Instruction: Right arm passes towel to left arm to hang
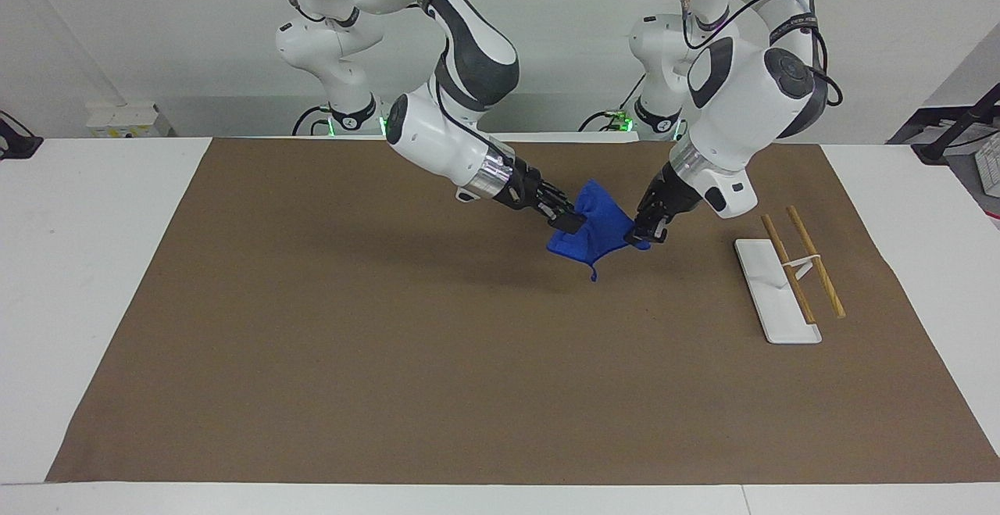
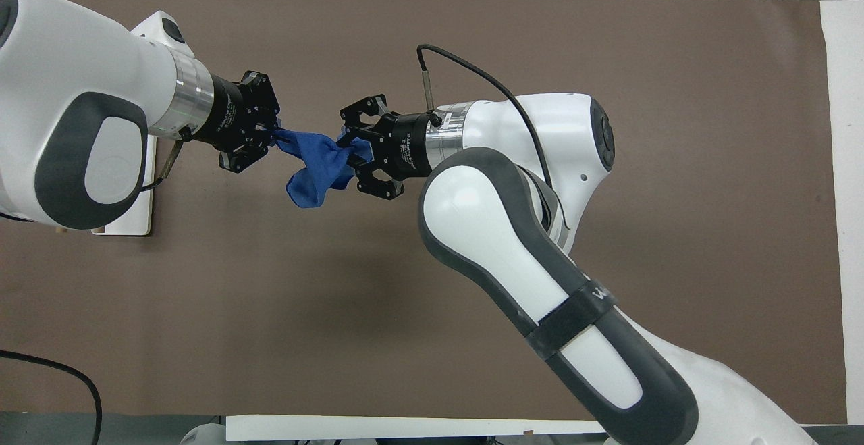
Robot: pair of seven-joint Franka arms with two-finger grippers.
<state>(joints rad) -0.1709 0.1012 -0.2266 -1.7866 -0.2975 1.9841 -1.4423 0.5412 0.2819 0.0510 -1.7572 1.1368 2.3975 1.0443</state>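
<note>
The blue towel (image 1: 598, 227) hangs in the air over the brown mat, stretched between both grippers. My right gripper (image 1: 573, 224) is shut on one side of it, on the side toward the right arm's end of the table. At the towel's other corner my left gripper (image 1: 642, 235) is shut on the cloth. A thin loop (image 1: 595, 274) dangles from the towel's lowest corner. From overhead the towel (image 2: 314, 161) sags between the left gripper (image 2: 275, 138) and the right gripper (image 2: 351, 154).
A white rack base with two wooden rods (image 1: 785, 288) stands on the brown mat (image 1: 351, 359) toward the left arm's end of the table. In the overhead view the left arm covers most of the rack base (image 2: 128, 219).
</note>
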